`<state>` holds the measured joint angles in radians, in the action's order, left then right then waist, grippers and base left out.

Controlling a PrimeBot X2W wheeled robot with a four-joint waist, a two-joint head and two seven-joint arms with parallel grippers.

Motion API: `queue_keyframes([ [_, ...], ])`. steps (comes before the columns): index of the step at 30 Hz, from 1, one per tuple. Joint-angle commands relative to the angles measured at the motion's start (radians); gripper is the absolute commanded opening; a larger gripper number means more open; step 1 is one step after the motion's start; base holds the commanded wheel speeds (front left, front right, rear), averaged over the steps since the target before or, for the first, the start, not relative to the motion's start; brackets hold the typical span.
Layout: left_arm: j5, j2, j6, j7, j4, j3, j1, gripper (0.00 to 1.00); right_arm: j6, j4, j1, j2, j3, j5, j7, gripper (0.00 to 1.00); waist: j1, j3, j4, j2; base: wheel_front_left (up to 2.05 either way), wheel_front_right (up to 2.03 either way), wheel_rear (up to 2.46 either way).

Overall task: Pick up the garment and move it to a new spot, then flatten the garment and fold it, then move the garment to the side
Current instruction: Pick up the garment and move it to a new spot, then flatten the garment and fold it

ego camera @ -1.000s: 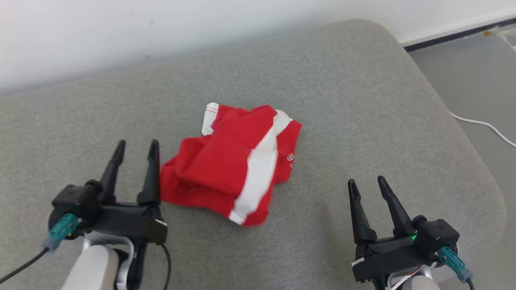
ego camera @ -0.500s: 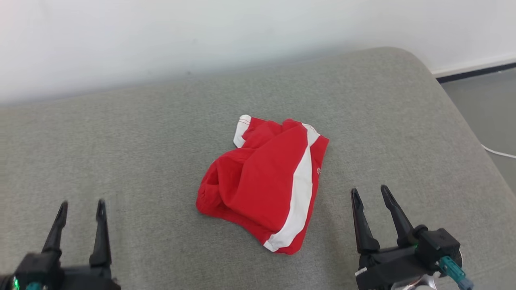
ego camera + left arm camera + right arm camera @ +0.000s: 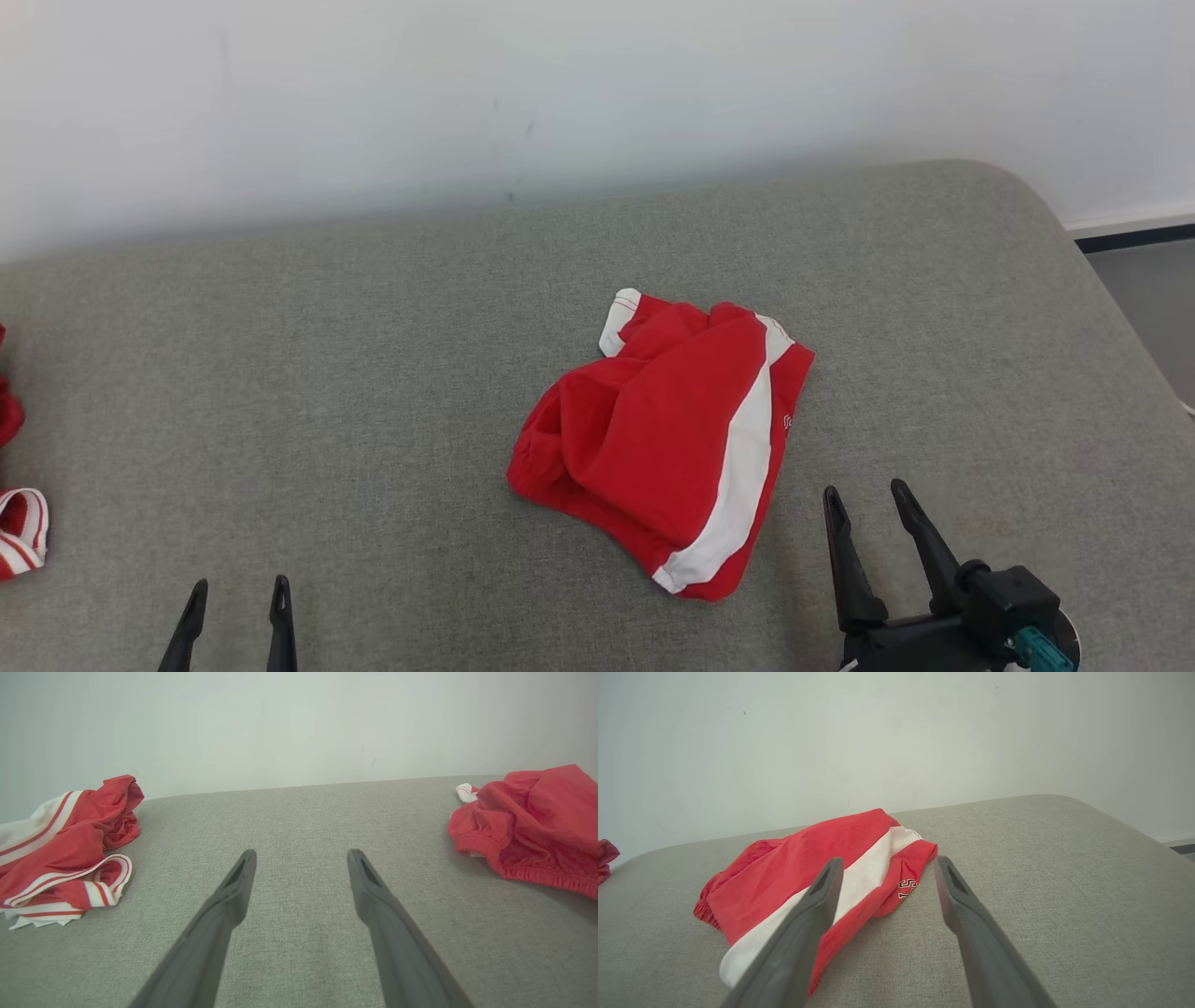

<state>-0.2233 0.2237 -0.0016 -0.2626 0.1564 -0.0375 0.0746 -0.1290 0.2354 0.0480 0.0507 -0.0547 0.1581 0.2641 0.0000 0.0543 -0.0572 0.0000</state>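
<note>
Both your grippers stand wide open and hold nothing. You have the left gripper [image 3: 238, 597] at the near left, over bare cushion [image 3: 327, 373], and the right gripper [image 3: 864, 495] at the near right. The garment [image 3: 653, 448], red shorts with a white stripe, lies bunched on the grey cushion a little right of centre, with its near right corner close to the right gripper but apart from it. Another red-and-white cloth [image 3: 21, 532] lies at the left edge, well apart.

2nd garment [image 3: 21, 534] cut by L edge; left gripper [image 3: 239, 594] cut at btm.
</note>
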Motion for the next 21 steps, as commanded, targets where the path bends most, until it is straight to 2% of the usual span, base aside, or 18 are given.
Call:
queue_keyframes([
  [1, 0.021, -0.01, -0.006, -0.003, 0.007, 0.006, 0.012, 1.0, -0.003, 0.006, -0.017, -0.001, 0.001, -0.012, 0.001, 1.0, 0.0, -0.014, 0.013, 0.0, 0.0, 0.0, 0.0],
  [5, 0.048, -0.028, -0.016, -0.003, 0.014, 0.019, 0.024, 1.0, -0.003, 0.016, -0.026, -0.001, 0.0, -0.013, 0.001, 1.0, 0.0, -0.024, 0.018, 0.0, 0.0, 0.0, 0.0],
  [15, 0.094, -0.106, -0.031, -0.003, -0.022, 0.131, 0.059, 1.0, -0.003, 0.028, -0.048, -0.001, -0.008, -0.008, 0.001, 1.0, 0.0, -0.039, 0.028, 0.0, 0.0, 0.0, 0.0],
  [21, 0.115, -0.133, -0.053, -0.003, -0.039, 0.178, 0.071, 1.0, -0.003, 0.032, -0.047, -0.001, -0.009, -0.006, 0.001, 1.0, 0.0, -0.044, 0.036, 0.0, 0.0, 0.0, 0.0],
])
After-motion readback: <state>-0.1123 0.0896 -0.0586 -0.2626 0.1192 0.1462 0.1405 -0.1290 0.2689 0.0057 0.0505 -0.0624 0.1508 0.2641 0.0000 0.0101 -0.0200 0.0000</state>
